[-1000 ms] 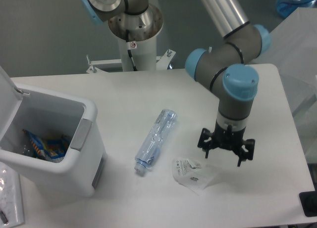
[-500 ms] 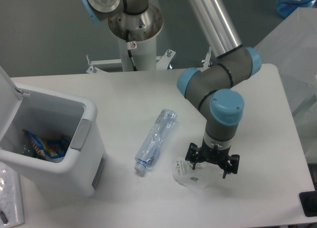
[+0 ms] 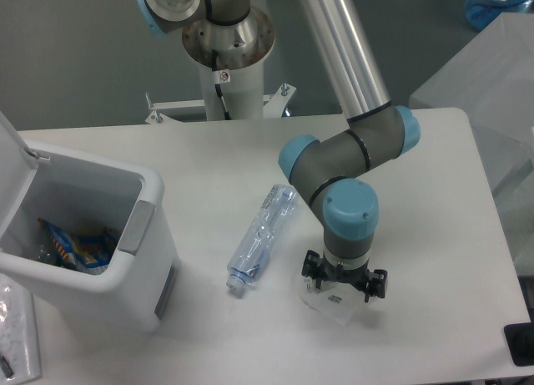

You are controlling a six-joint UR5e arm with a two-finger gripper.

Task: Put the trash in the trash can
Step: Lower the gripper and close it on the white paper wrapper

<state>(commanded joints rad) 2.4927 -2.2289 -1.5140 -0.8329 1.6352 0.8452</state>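
The gripper (image 3: 343, 285) is hanging directly over the crumpled wrapper (image 3: 334, 304) on the table (image 3: 434, 235), its fingers spread wide and gripping nothing. The crushed bottle (image 3: 261, 237) is lying just left of it, and the trash can (image 3: 79, 235) is standing open at the table's left side.

crushed bottle (image 3: 263, 238) flat, wrapper (image 3: 332, 302) beside, bin (image 3: 92, 235) open

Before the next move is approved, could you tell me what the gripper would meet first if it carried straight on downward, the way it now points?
Most likely the crumpled wrapper lying directly under the open gripper; the remaining gap is hard to judge.
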